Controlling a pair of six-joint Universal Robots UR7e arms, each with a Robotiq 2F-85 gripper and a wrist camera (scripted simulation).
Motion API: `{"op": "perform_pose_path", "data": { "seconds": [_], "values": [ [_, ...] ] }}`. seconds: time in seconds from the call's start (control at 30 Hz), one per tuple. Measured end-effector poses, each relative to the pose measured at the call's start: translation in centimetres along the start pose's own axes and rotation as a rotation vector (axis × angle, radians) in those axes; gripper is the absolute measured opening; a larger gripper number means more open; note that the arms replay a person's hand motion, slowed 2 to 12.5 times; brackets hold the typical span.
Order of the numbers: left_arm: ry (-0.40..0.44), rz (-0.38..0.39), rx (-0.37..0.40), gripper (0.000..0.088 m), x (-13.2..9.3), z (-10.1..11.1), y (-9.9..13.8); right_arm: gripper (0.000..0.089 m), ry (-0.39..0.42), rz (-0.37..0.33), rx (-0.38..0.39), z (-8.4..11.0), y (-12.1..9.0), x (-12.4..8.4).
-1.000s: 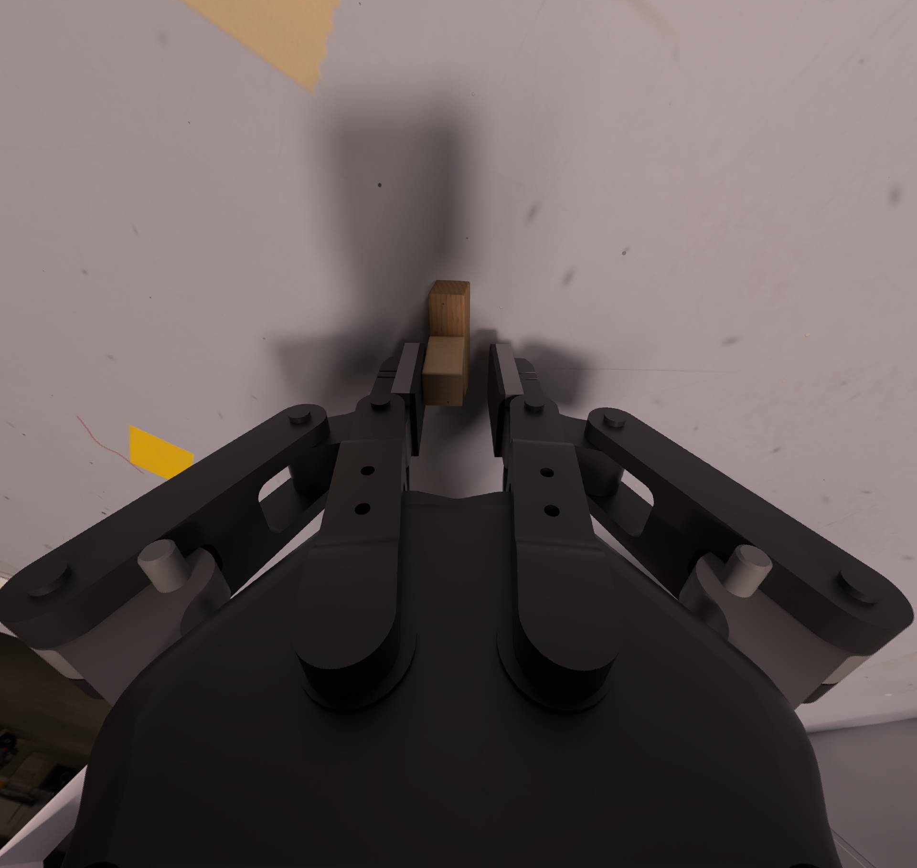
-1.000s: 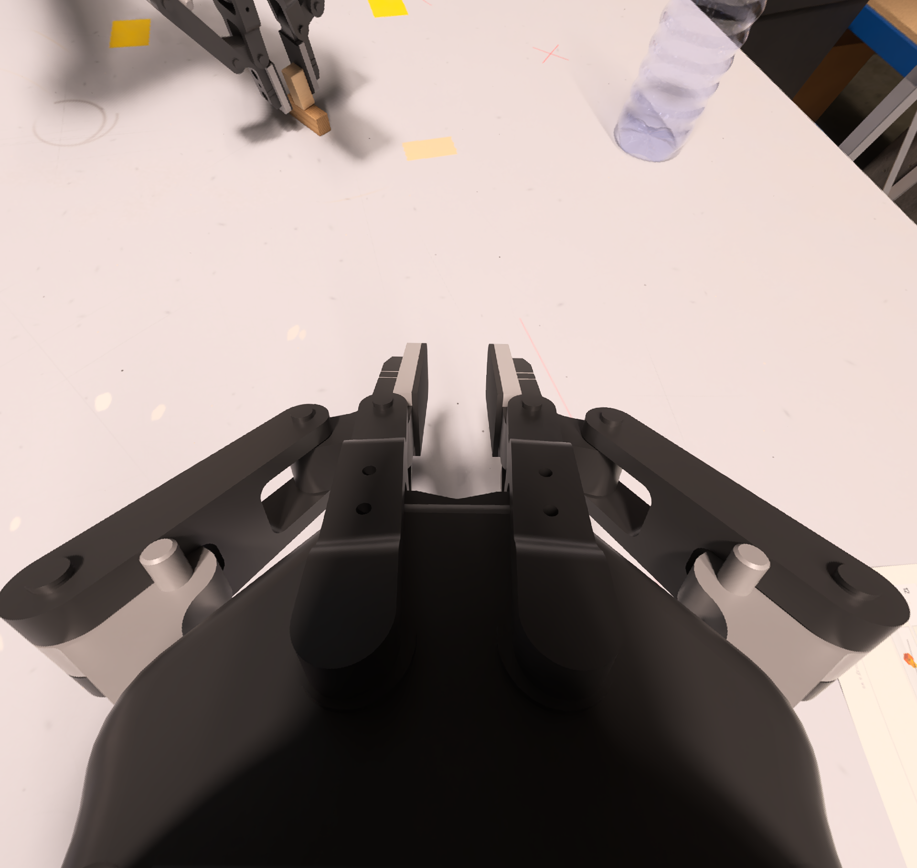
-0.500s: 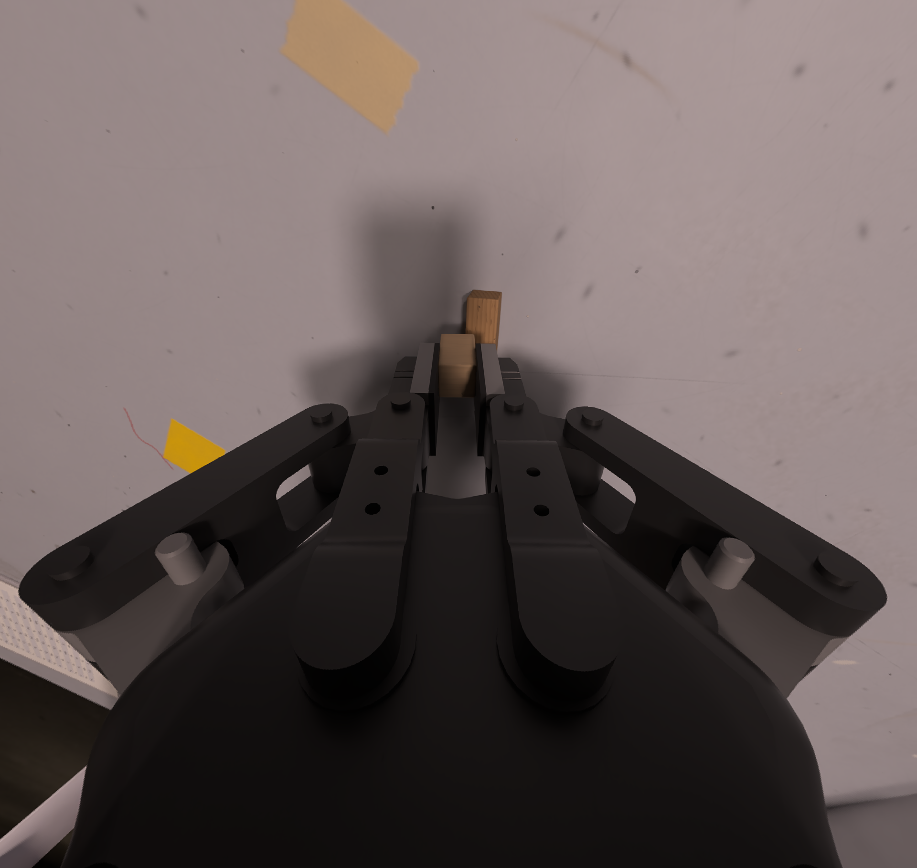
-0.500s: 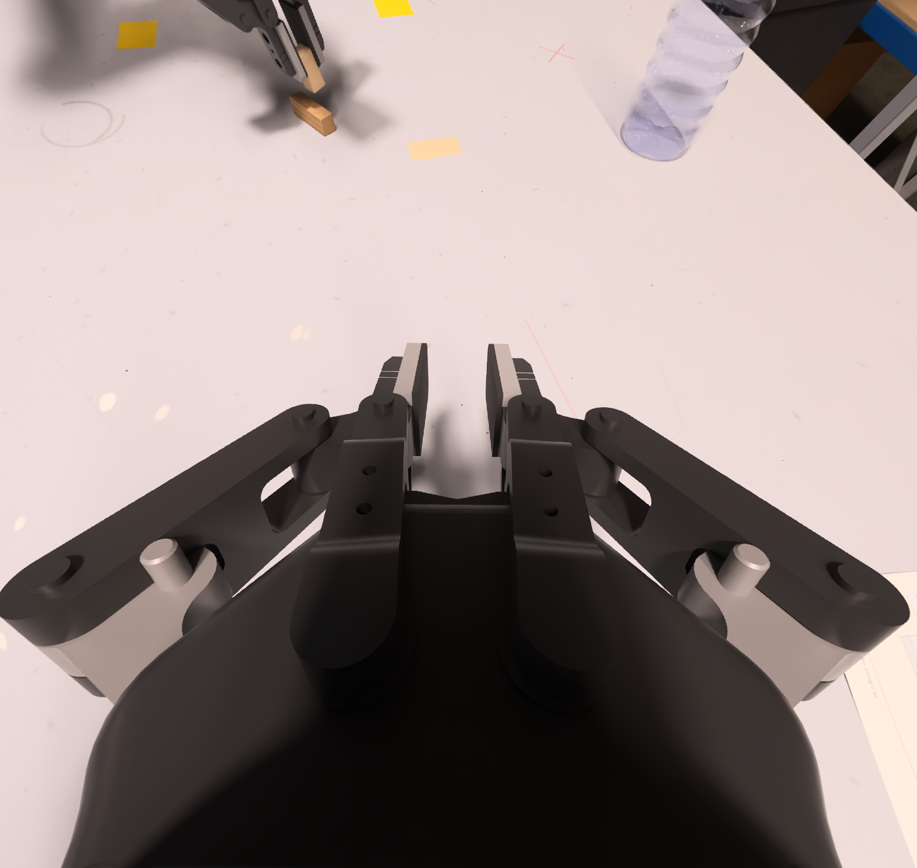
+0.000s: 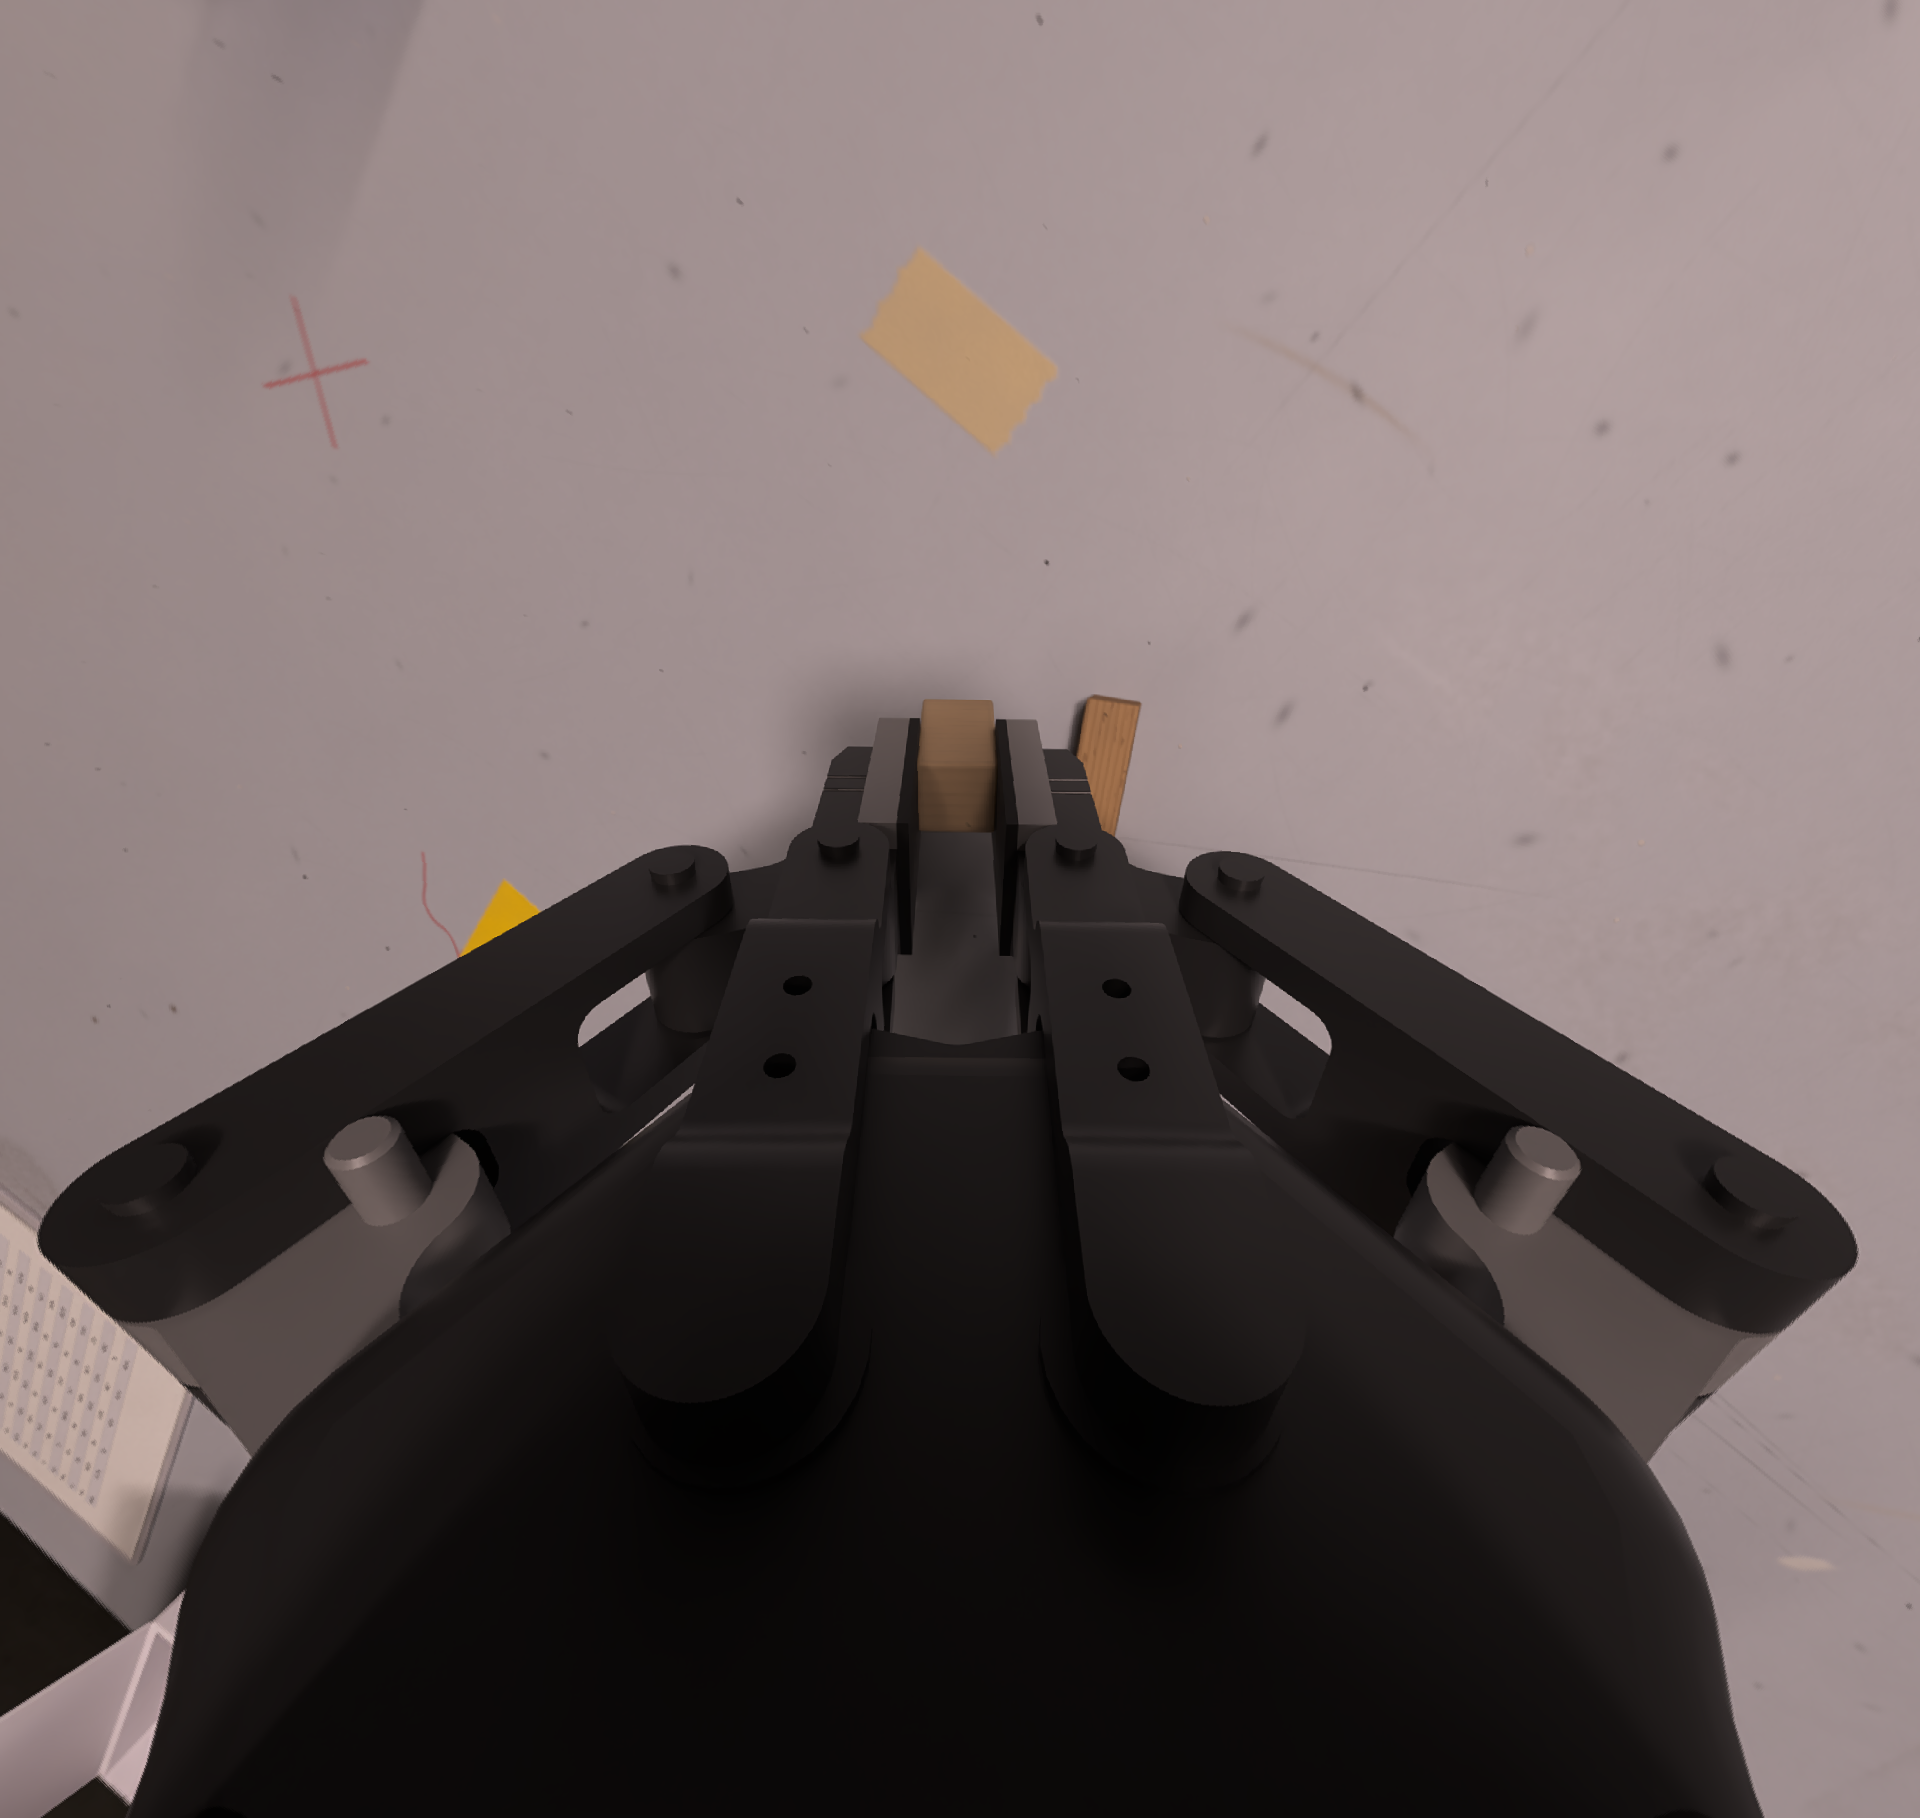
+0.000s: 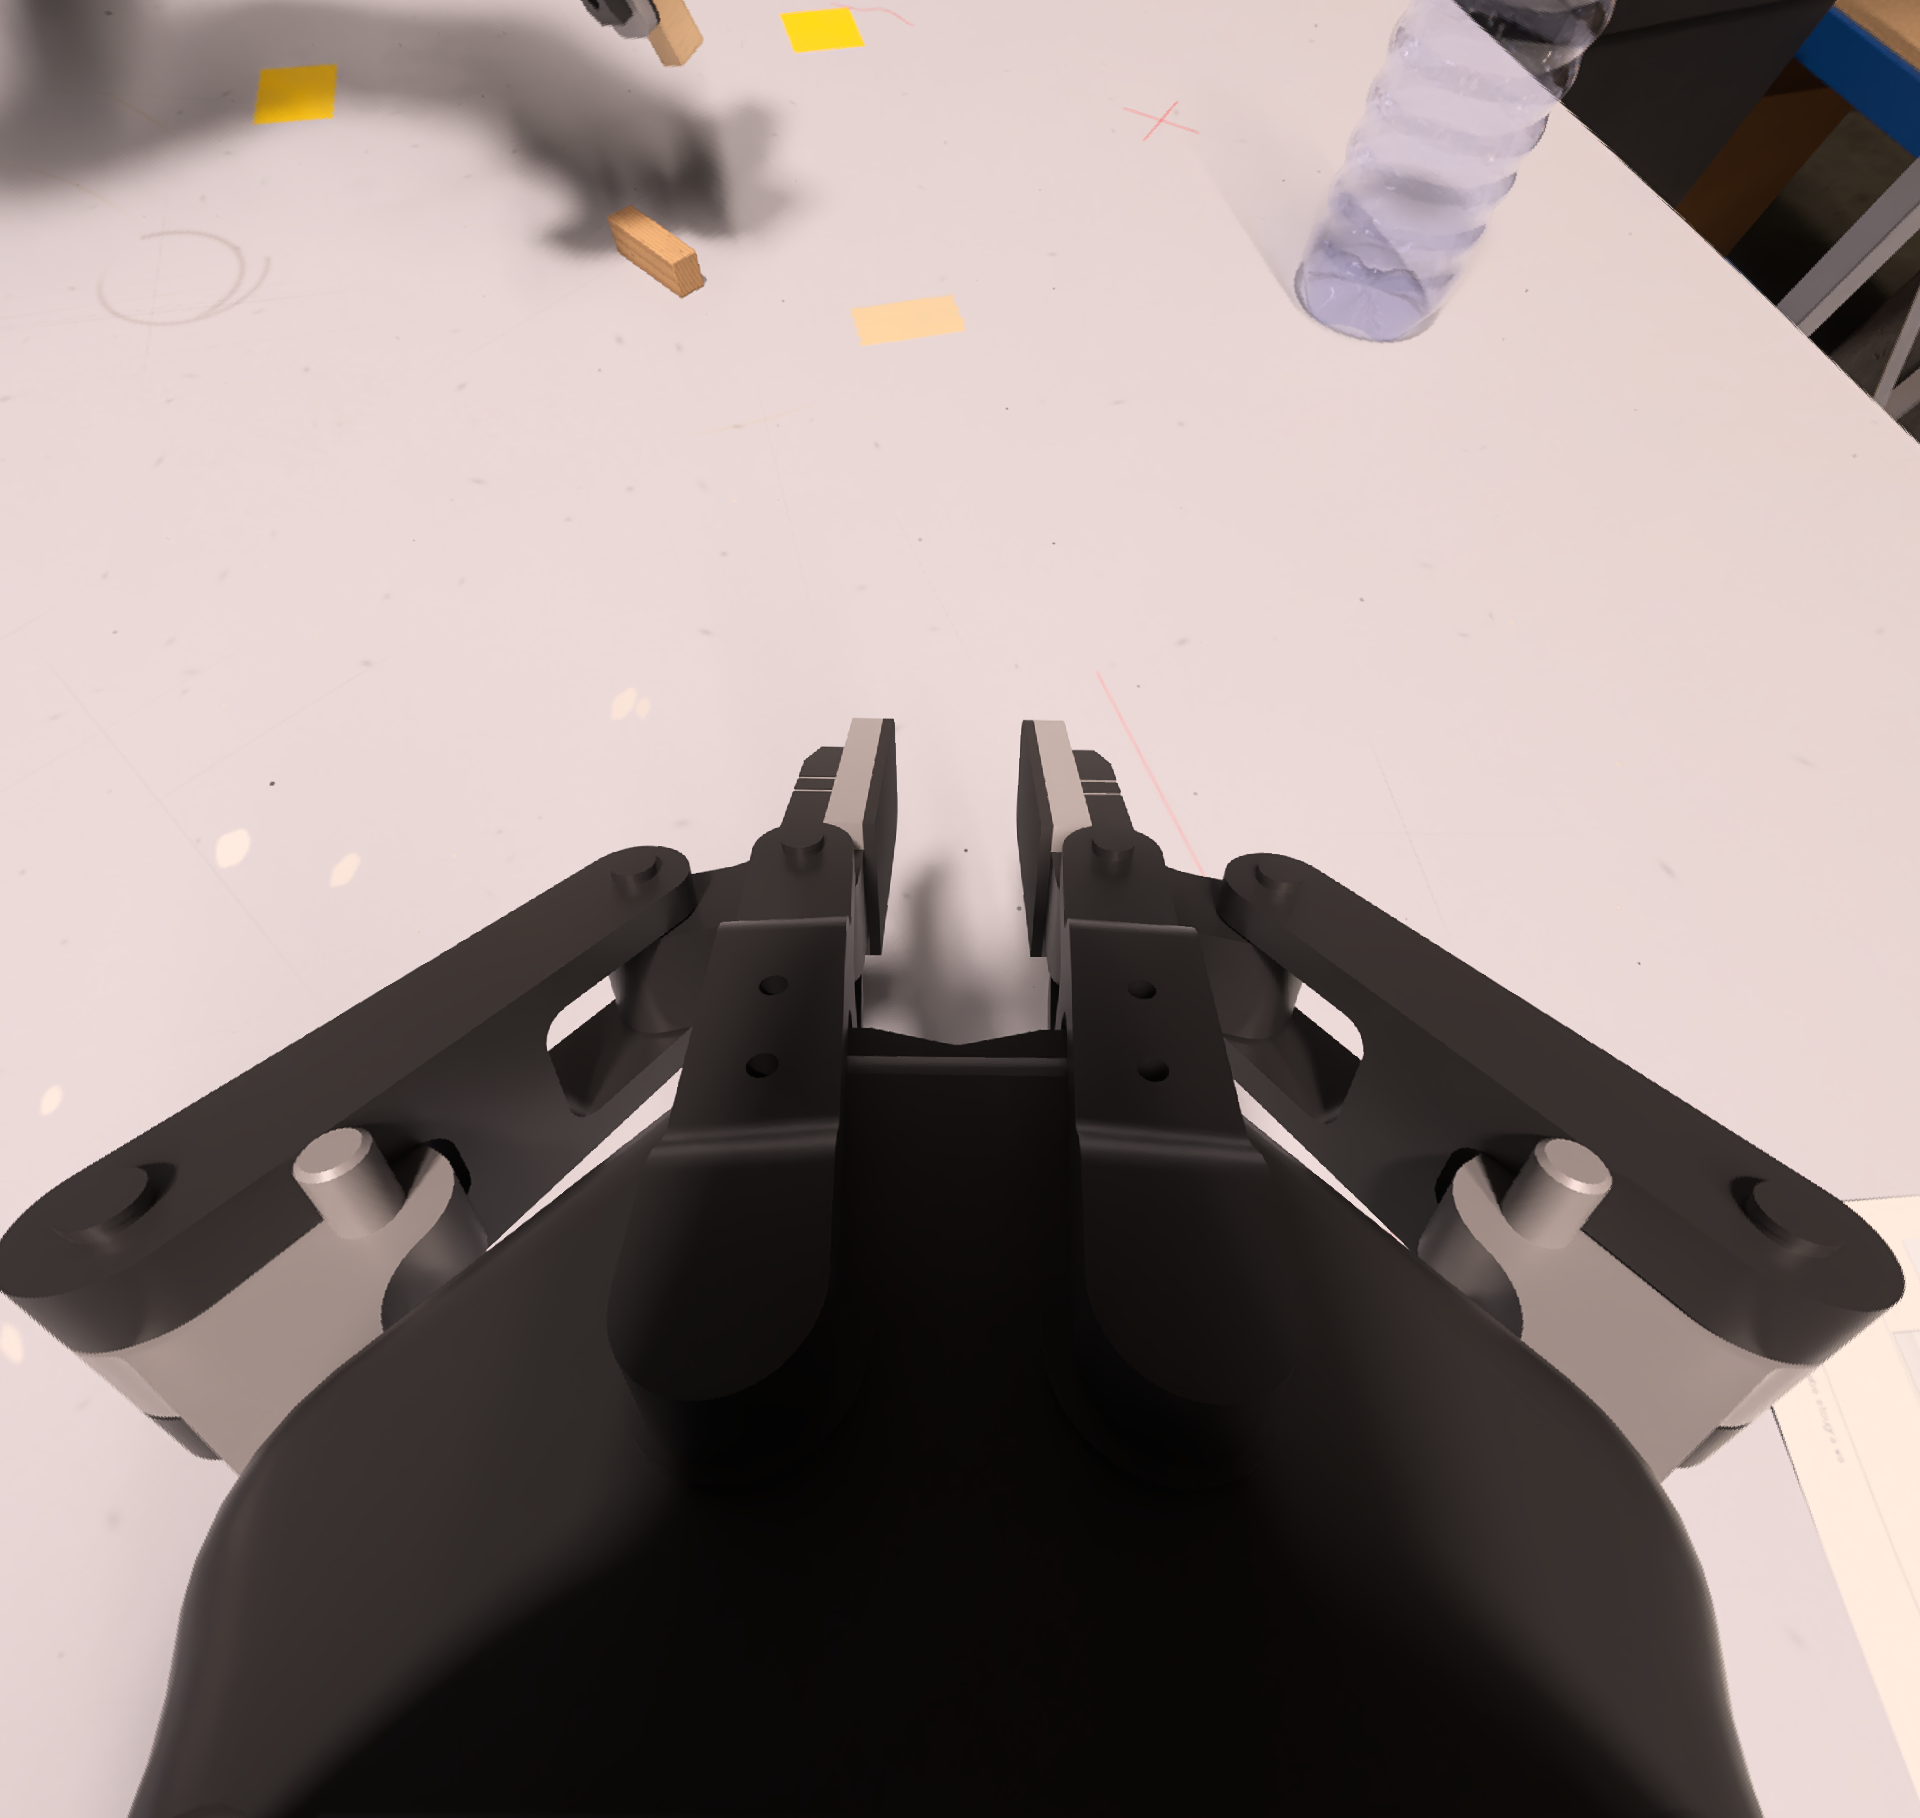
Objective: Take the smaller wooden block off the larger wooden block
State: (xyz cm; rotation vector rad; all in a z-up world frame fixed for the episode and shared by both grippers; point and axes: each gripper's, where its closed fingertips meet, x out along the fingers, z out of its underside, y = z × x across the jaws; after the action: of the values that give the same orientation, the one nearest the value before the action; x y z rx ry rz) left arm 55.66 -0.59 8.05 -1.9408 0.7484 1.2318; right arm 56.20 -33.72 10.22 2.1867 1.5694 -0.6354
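Wooden, the smaller block [image 5: 957, 766] sits clenched in the left claw [image 5: 957, 771], above the larger block [image 6: 656, 251] (right claw [image 6: 957, 781] gapes empty).

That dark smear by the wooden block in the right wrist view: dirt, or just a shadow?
Right wrist view: a soft shadow on the table, under the left gripper holding the smaller block above the larger block. Left wrist view: dimmer, edges bowed.
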Motion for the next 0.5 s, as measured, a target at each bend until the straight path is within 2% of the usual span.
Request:
{"op": "perform_pose_path", "data": {
  "seconds": [0.5],
  "values": [
    [0.278, -0.066, -0.117, 0.0126, -3.4, -2.7, -2.4, 0.021, 0.004, -0.002, -0.001, -0.1, -0.1, -0.1]
  ]
}}
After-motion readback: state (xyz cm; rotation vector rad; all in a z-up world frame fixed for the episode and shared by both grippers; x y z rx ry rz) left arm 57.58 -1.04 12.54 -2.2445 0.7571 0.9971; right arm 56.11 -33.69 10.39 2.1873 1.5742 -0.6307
